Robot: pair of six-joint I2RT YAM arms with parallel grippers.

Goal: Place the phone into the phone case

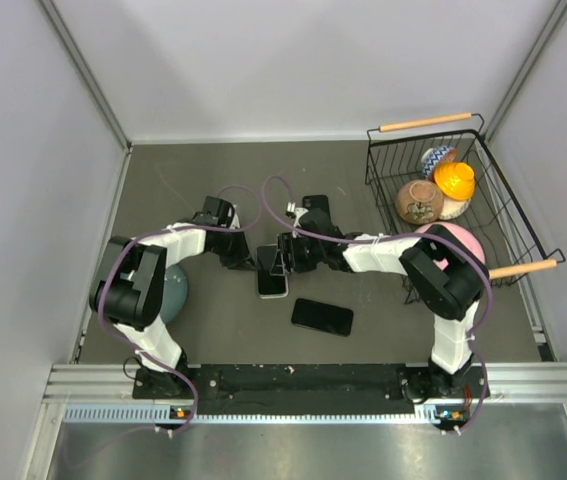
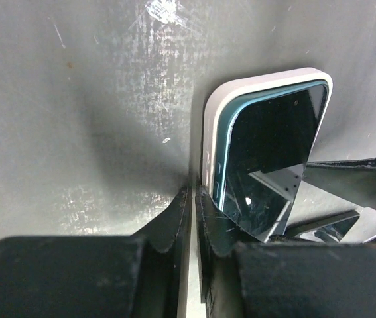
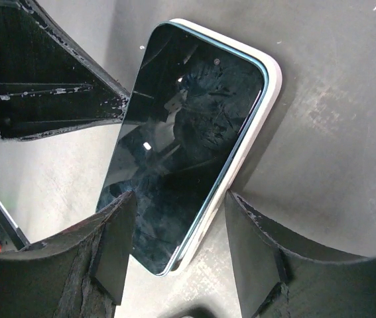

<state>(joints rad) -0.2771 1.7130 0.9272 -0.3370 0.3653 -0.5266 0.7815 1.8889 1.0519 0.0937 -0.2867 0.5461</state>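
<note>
phone (image 1: 272, 275): dark screen, teal edge, face up at the middle of the counter, lying in the phone case.
phone case (image 2: 267, 82): white; its rim shows around the phone's far end and along one long side. I cannot tell whether the phone sits fully home.
left gripper (image 2: 192, 202): low at the case's long side that faces the counter's left edge. Its fingers (image 2: 168, 232) are drawn together with only a sliver between them and hold nothing; one touches the rim.
right gripper (image 3: 181, 199): over the phone's end, with its fingers (image 3: 260, 258) part open, one on each side, not clamping it.
second phone (image 1: 322, 316): black, flat, nearer the near edge, apart from both grippers.
wire basket (image 1: 378, 165): far right corner, holding crockery.
bowl (image 1: 175, 290): grey-blue, towards the left edge, partly under the left arm.
</note>
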